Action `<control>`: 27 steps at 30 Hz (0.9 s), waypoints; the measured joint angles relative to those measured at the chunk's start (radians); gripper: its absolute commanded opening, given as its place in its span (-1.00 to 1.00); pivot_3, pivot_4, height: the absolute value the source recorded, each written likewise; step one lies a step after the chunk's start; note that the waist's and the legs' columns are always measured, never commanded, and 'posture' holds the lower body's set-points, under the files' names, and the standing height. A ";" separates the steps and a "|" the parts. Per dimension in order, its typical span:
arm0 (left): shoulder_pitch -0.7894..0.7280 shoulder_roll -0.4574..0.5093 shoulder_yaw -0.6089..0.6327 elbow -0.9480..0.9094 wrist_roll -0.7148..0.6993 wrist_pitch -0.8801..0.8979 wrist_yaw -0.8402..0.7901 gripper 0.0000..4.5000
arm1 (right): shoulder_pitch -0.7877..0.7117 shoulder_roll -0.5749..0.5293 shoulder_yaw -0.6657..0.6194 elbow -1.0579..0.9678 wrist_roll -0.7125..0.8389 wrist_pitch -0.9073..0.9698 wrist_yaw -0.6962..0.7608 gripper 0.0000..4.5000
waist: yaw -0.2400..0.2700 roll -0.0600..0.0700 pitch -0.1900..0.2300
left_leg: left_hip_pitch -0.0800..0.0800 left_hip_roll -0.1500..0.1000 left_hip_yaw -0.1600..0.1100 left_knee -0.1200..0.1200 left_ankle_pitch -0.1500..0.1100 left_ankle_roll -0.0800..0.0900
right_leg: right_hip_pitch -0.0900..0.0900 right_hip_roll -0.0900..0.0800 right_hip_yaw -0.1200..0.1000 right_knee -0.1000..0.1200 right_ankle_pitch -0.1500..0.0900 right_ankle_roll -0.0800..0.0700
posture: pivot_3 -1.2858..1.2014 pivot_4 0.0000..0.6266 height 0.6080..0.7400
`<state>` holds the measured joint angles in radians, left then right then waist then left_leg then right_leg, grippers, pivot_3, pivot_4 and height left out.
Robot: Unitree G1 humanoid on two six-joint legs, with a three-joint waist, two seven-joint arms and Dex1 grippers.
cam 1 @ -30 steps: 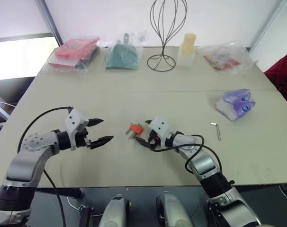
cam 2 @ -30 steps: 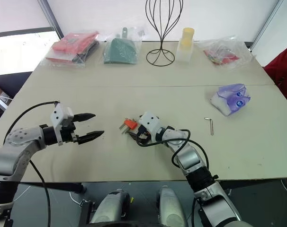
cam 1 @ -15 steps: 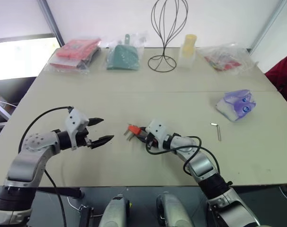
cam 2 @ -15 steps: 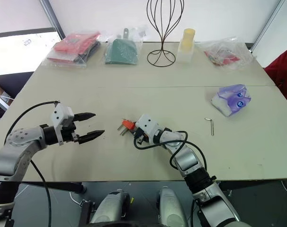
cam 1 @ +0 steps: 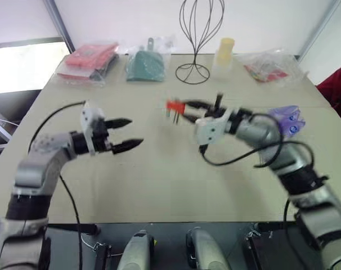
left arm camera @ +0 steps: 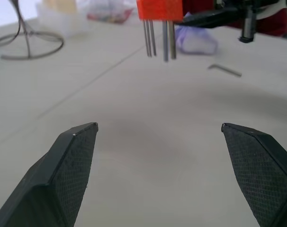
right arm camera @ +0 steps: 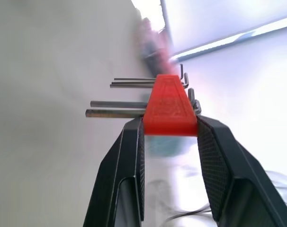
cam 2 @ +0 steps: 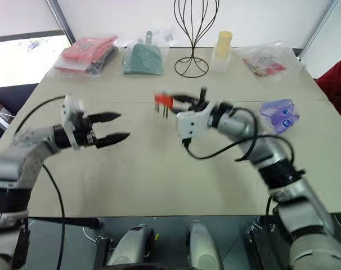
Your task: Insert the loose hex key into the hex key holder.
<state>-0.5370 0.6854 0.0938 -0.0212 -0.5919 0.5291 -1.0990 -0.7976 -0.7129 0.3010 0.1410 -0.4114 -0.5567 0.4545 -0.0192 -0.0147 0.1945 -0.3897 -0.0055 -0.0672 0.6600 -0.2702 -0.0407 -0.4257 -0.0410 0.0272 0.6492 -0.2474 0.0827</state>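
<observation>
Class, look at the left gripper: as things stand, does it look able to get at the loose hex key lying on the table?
Probably not easily. The left gripper is open and empty, but the loose hex key lies well beyond the hex key holder, which the right gripper holds up between them.

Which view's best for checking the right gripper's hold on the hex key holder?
Right wrist view: the hex key holder sits clamped between both fingers of the right gripper, keys sticking out sideways. The eye views show it small and blurred, lifted above the table. The left wrist view shows its underside, keys hanging down.
</observation>
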 measured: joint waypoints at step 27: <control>-0.541 -0.317 -0.109 0.770 0.149 -0.224 -0.313 0.95 | -0.064 -0.005 0.003 0.213 -0.105 -0.341 -0.102 -0.56 | -0.024 0.000 0.001 | -0.002 -0.002 0.002 0.001 0.000 0.000 | -0.002 -0.001 0.002 0.001 0.000 0.000 | 0.03 -0.52 1.00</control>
<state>-1.0775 0.3682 -0.0156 0.7485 -0.4427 0.3047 -1.4116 -0.8618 -0.7182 0.3043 0.3536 -0.5167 -0.8975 0.3527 -0.0436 -0.0150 0.1955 -0.3914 -0.0076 -0.0655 0.6612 -0.2701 -0.0406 -0.4272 -0.0425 0.0288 0.6500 -0.2473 0.0831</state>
